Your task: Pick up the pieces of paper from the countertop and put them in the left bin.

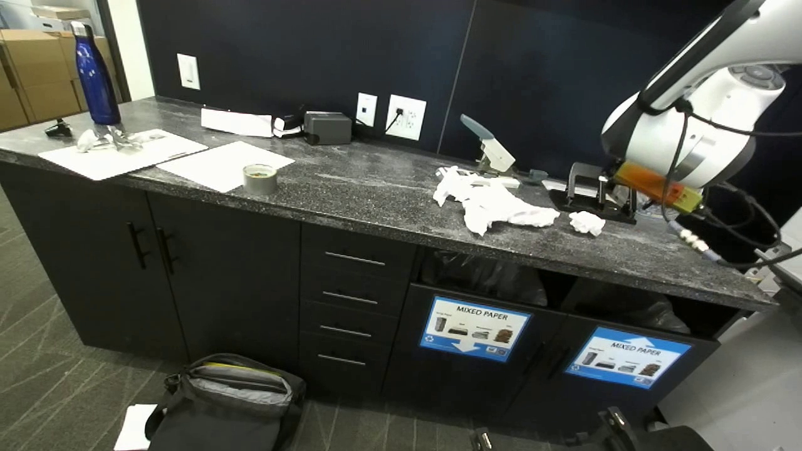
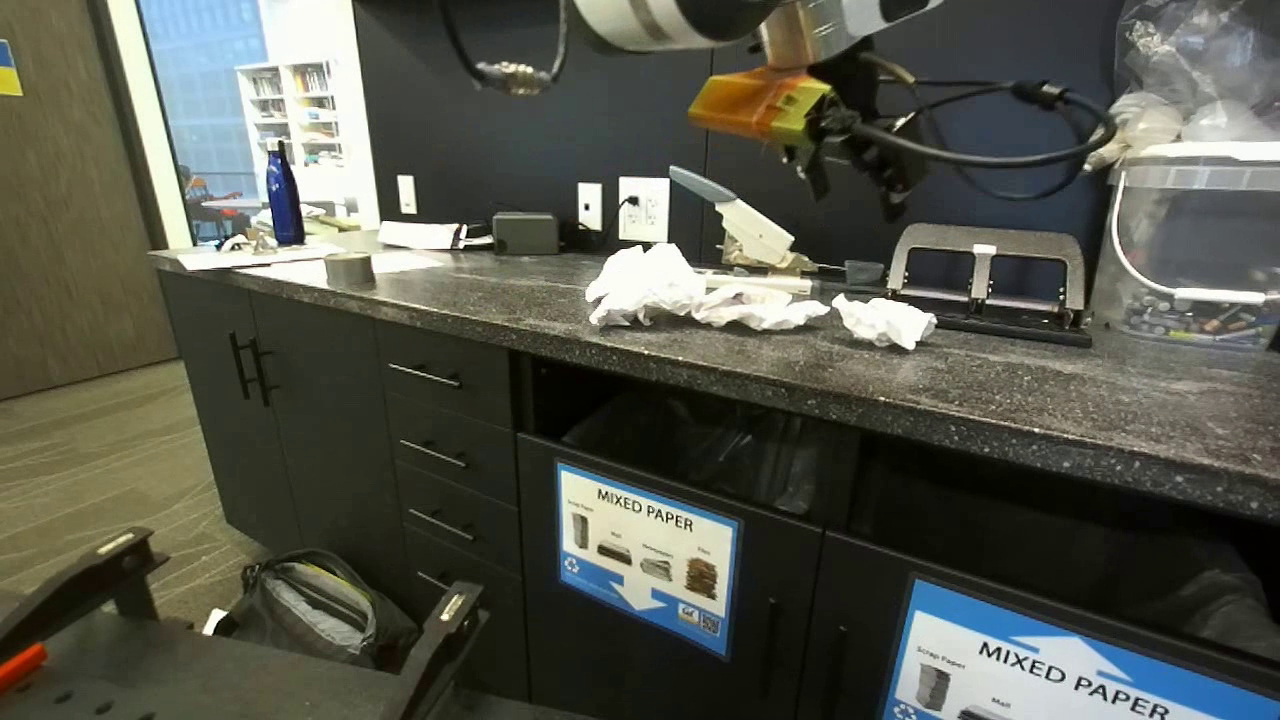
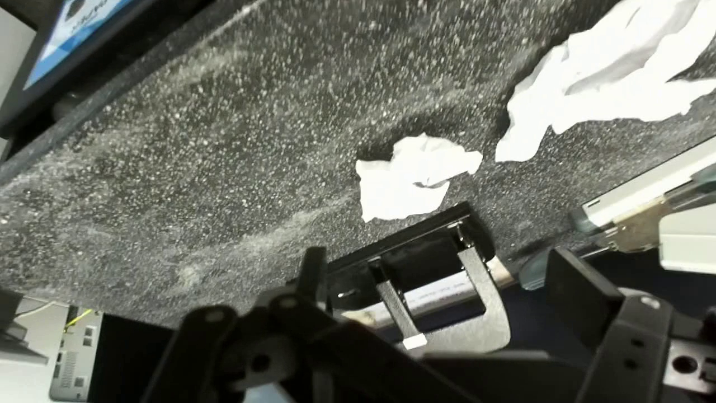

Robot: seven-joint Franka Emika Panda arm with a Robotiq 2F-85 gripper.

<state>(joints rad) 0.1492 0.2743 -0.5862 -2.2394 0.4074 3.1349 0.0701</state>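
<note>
Crumpled white pieces of paper lie on the dark speckled countertop (image 1: 351,188). A larger heap (image 1: 492,200) sits beside a small crumpled scrap (image 1: 587,223). In the wrist view the small scrap (image 3: 408,184) is near the middle and the larger paper (image 3: 609,84) at upper right. My gripper (image 2: 856,195) hangs well above the counter, over the area of the small scrap (image 2: 885,320) and the hole punch. Its fingers are spread wide with nothing held, as the gripper (image 3: 447,282) also shows. The left bin (image 2: 770,545), with its dark slot, is below the counter edge.
A hole punch (image 2: 985,255) stands behind the small scrap, and a raised stapler (image 2: 745,225) behind the heap. A clear tub (image 2: 1190,240) stands at the right. Tape (image 1: 260,180), flat sheets (image 1: 219,164) and a blue bottle (image 1: 97,81) are farther left. The right bin (image 1: 626,357) adjoins.
</note>
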